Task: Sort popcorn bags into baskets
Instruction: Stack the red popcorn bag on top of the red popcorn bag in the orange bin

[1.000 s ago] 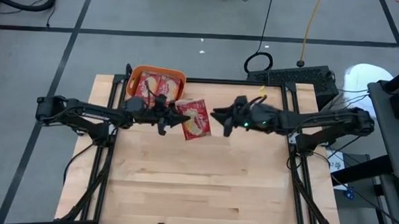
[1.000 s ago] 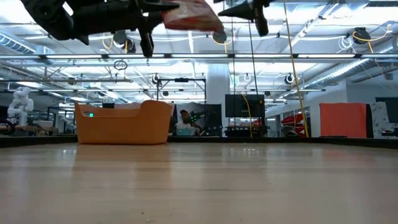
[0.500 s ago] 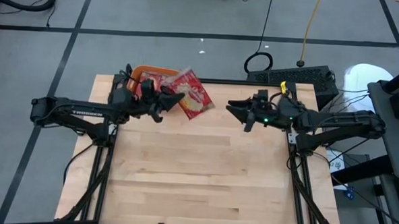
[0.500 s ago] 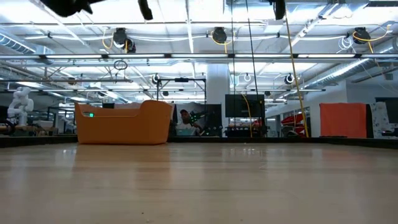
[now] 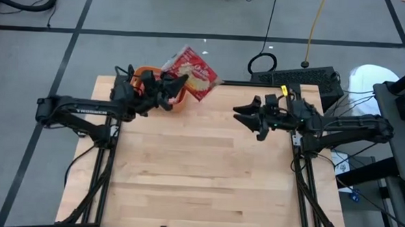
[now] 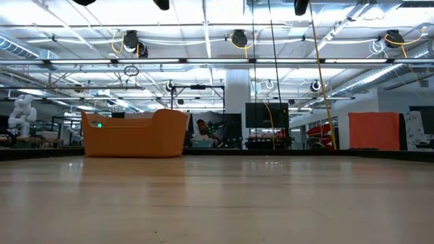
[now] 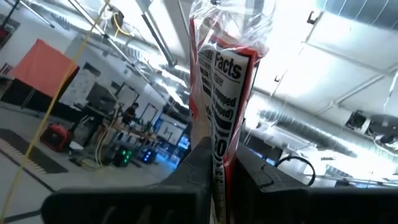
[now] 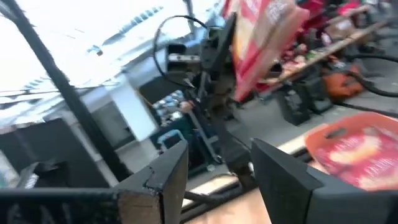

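Wood table (image 5: pixel 200 168). Left gripper (image 5: pixel 170 91) pinching bag (image 5: pixel 189 72), "Facts" legible, above tub (image 5: pixel 179 102) at far-left corner; tub holds more red bags (image 8: pixel 360 155). Right gripper (image 5: pixel 247 115) spread, empty.

Held popcorn bag (image 5: pixel 190 72), upper centre of the high view: red with a cream-yellow oval and white lettering; in the left wrist view its edge (image 7: pixel 225 93) shows a white panel with black print under clear crinkled film. Basket (image 6: pixel 134 133), left in the low view: plain orange; bags inside it (image 8: pixel 354 157) are red with pale yellow pictures. Table (image 5: pixel 200 175): light wood planks, black frame. Both arms are black; the right gripper (image 5: pixel 247 117) is black. Floor is grey with dark lines.
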`<action>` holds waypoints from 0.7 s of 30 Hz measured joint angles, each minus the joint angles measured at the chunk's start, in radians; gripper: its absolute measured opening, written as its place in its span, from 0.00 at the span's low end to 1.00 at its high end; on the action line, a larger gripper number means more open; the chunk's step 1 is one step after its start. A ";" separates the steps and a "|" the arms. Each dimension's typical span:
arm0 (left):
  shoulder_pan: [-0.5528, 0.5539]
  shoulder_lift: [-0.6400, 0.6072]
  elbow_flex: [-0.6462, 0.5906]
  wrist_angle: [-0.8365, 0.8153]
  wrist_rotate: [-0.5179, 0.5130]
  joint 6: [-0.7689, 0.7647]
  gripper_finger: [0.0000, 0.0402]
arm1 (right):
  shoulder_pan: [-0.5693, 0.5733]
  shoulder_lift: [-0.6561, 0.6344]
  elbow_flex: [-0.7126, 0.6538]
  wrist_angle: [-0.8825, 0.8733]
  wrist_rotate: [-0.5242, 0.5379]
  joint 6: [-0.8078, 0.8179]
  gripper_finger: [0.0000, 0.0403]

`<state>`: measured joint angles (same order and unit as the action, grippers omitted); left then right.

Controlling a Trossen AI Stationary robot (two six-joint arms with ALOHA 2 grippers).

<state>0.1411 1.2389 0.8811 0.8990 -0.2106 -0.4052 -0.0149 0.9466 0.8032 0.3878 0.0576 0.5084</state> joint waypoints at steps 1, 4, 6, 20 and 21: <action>-0.003 0.009 0.012 0.000 -0.004 0.001 0.08 | -0.007 0.000 -0.009 0.029 -0.016 -0.004 0.43; -0.024 0.055 0.060 -0.004 -0.013 0.017 0.08 | -0.021 -0.008 -0.028 0.093 -0.067 -0.025 0.46; -0.035 0.083 0.096 -0.008 -0.026 0.033 0.08 | -0.031 -0.021 -0.031 0.117 -0.094 -0.023 0.49; -0.053 0.356 0.437 -0.003 -0.022 0.098 0.09 | -0.092 -0.052 -0.032 0.204 -0.045 -0.004 0.66; -0.053 0.370 0.452 -0.004 -0.016 0.099 0.09 | -0.100 -0.052 -0.032 0.217 -0.028 -0.004 0.67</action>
<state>0.0883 1.6089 1.3331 0.8948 -0.2263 -0.3062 -0.1149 0.8944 0.7712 0.6051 0.0297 0.5039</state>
